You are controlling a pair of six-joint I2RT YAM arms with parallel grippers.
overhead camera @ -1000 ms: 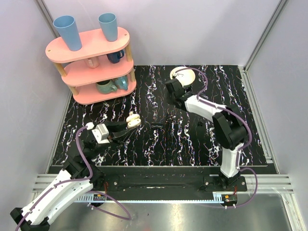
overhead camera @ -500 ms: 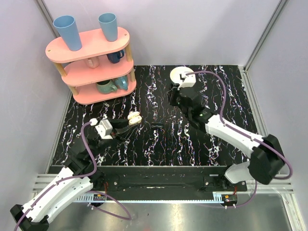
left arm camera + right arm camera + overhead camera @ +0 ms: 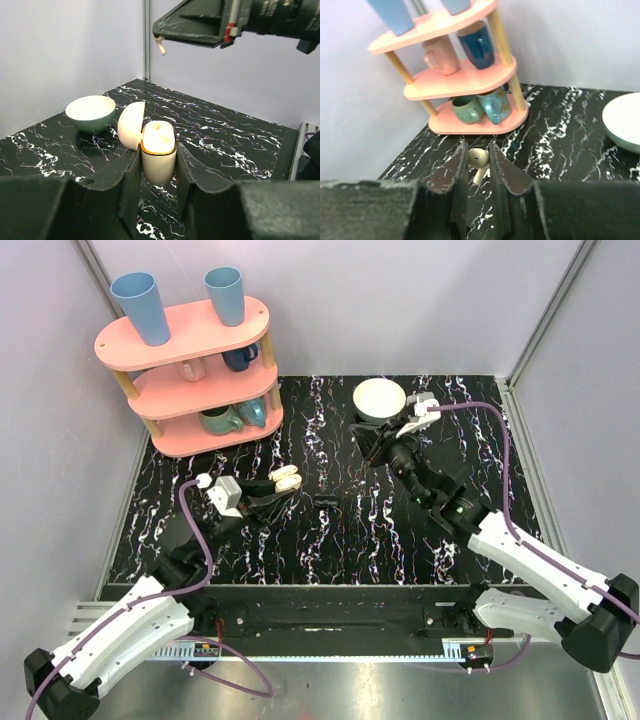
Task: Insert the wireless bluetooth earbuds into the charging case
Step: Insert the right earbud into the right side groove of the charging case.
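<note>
Charging case (image 3: 159, 152), lid swung open, sits clamped upright between the left gripper's (image 3: 158, 167) fingers, apparently just above the black marbled table (image 3: 330, 540). The right gripper (image 3: 477, 152) pinches one whitish earbud (image 3: 478, 159) in nearly closed fingers, aloft near the white bowl (image 3: 380, 398).

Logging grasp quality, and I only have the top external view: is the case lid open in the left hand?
Observer: Yes. The left wrist view shows the charging case clamped upright in the left hand, its lid swung open.
Operator: Does the right hand hold anything?
Observer: Its wrist view shows the right hand pinching one earbud, stem pointing down.
Operator: Is it at the case yet?
Observer: No. The left wrist view shows it higher than the case, apart from it.
</note>
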